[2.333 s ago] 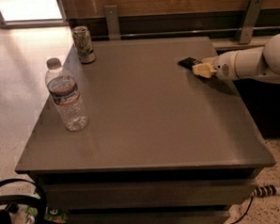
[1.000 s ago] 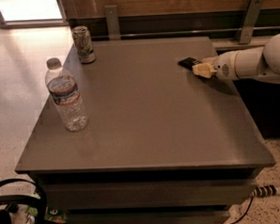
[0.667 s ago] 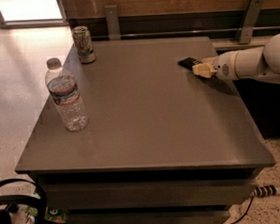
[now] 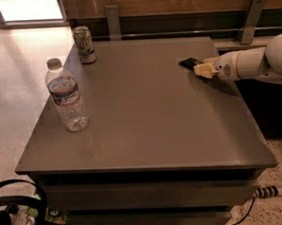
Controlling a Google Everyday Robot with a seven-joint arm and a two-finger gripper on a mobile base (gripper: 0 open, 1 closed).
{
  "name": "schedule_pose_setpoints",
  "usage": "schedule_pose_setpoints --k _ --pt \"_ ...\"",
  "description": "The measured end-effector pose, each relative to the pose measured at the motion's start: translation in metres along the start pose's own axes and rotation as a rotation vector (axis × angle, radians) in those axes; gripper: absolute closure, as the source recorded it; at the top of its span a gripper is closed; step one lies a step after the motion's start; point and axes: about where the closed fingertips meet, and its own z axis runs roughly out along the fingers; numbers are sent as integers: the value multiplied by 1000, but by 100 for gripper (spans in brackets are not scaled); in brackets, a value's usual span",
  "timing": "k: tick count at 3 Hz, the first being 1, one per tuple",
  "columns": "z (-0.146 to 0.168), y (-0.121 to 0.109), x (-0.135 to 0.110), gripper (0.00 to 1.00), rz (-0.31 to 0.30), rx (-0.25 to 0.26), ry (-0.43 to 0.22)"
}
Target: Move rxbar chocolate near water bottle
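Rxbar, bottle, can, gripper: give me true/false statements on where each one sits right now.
1. The rxbar is on the table's right side, at the gripper. True.
2. The bottle lies on its side. False: it stands upright near the left edge.
3. The can stands at the far left corner. True.
4. The rxbar is beside the bottle. False: they are at opposite sides of the table.
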Motion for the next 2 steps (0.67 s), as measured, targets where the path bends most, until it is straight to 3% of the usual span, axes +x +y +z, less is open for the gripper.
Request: schedule_pose_setpoints --k 2 --pt "0 0 0 100 0 0 0"
